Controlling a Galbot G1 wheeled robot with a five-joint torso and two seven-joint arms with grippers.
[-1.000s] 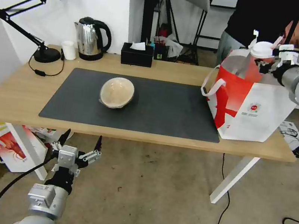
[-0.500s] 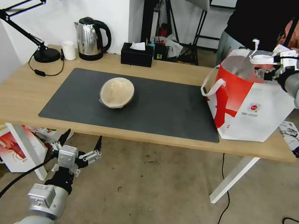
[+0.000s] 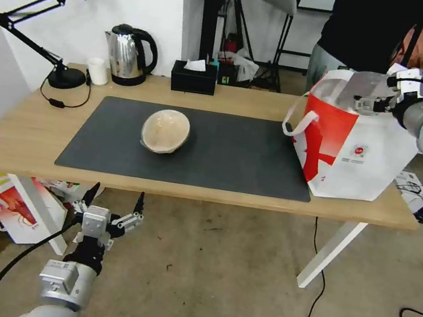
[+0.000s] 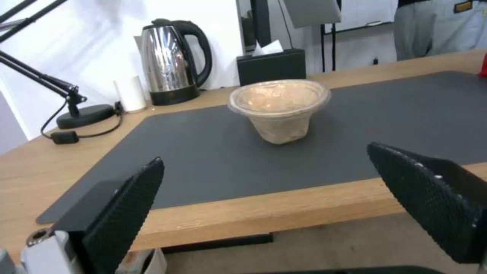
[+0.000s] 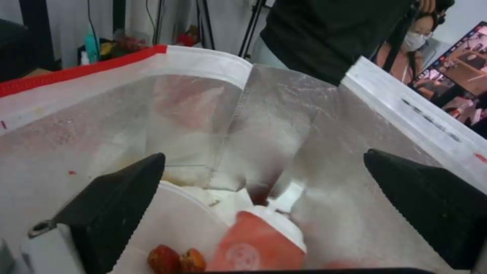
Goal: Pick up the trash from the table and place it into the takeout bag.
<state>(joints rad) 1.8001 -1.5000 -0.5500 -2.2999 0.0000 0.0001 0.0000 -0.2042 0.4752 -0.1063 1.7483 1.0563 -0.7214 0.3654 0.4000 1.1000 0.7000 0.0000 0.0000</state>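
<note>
Light-wood table [image 3: 22, 134] on concrete floor [image 3: 212, 287]; both grippers' fingers [image 4: 127, 205] spread, empty.

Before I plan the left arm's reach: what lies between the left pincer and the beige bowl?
In the left wrist view, the open left pincer faces the beige bowl across the table edge and bare grey mat; nothing else lies between.
</note>
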